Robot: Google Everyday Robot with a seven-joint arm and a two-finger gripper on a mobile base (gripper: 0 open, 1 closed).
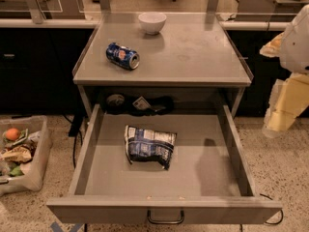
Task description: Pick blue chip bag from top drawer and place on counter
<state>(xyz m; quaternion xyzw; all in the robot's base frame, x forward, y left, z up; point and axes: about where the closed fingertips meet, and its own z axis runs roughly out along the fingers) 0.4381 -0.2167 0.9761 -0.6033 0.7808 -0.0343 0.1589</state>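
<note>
The blue chip bag (148, 145) lies flat in the middle of the open top drawer (227, 153), a little left of centre. The drawer is pulled fully out, with its dark wire handle (165, 218) at the front. The counter (193, 52) is the grey top above it. My gripper (280, 115) hangs at the right edge of the view, outside the drawer's right wall and above floor level, well apart from the bag. Its shadow falls on the drawer floor to the right of the bag.
A blue soda can (122, 56) lies on its side on the counter's left part, and a white bowl (152, 22) stands at the back. Dark items (140, 104) sit at the drawer's back. A clear bin (21, 153) of snacks stands on the floor at left.
</note>
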